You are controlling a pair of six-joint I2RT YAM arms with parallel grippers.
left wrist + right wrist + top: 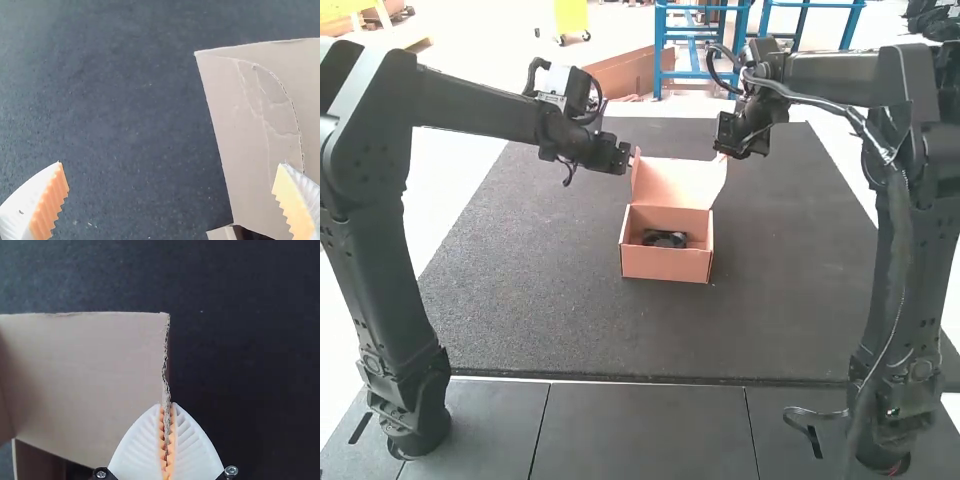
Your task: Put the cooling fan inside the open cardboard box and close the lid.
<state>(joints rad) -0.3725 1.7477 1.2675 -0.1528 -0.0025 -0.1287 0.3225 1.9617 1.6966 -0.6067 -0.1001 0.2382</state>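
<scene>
Right wrist view shows the right gripper (166,407) pinched tight on the side edge of the upright lid (85,375), while the left gripper (170,172), arm stretched forward, gapes wide beside the opposite edge holding nothing, and the cooling fan (665,238) lies inside the cardboard box (665,262) on the mat (520,260).

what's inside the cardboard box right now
A black cooling fan lies on the cardboard box floor, seen through the open top. The front wall hides the near floor strip. The right pincer holds the lid raised.
</scene>
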